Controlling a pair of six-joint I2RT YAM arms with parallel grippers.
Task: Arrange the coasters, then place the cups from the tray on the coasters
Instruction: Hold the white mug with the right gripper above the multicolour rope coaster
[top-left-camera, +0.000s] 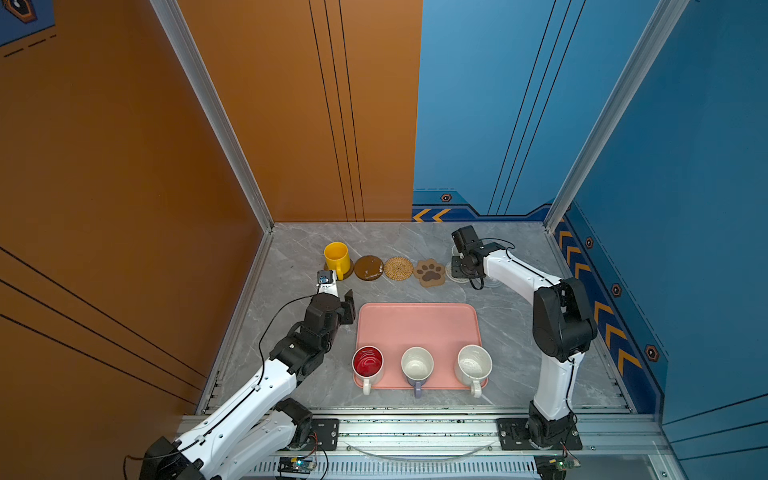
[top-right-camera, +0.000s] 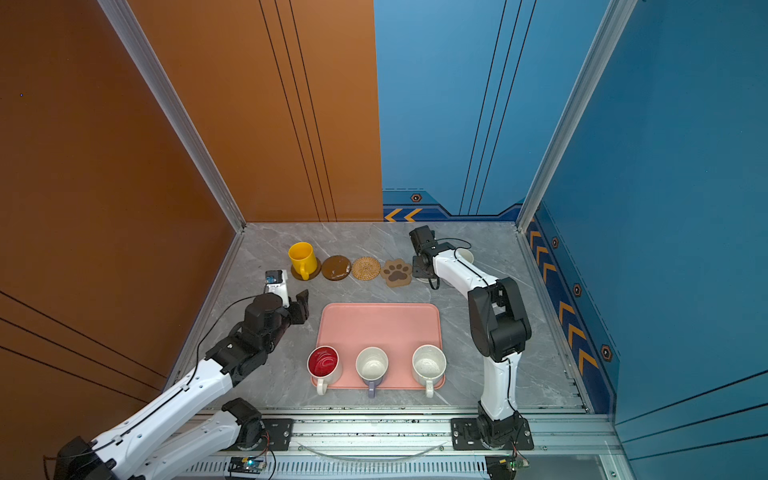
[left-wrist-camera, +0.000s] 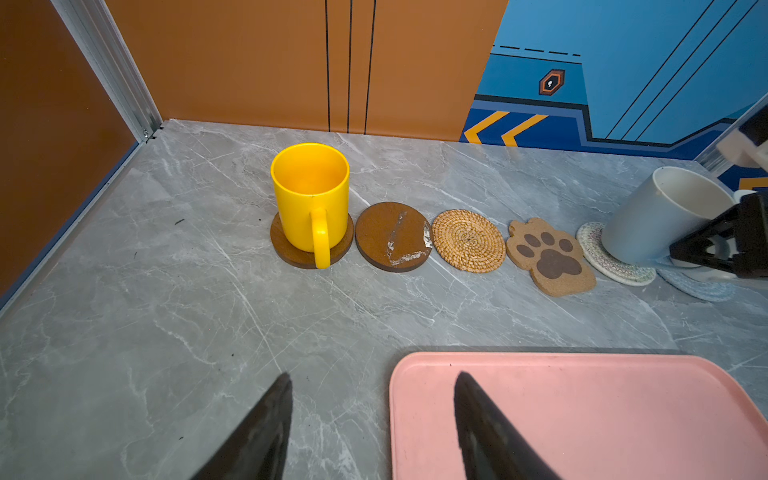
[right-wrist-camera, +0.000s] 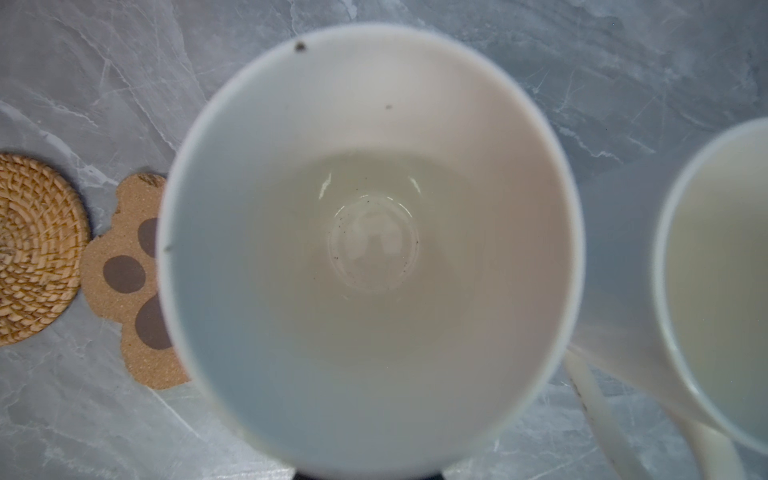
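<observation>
Gripping the tilted white mug (left-wrist-camera: 656, 216) in closed right fingers (left-wrist-camera: 715, 245) over the cream woven coaster (left-wrist-camera: 611, 262), with left fingers (left-wrist-camera: 257, 436) apart, empty, at the tray (left-wrist-camera: 602, 415) corner. Probably stiff, slick, breakable: best gripped by the handle.

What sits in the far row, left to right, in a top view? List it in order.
yellow cup on a dark brown coaster → bare dark brown coaster → tan woven coaster → paw-shaped coaster. The right arm covers what comes after.
</observation>
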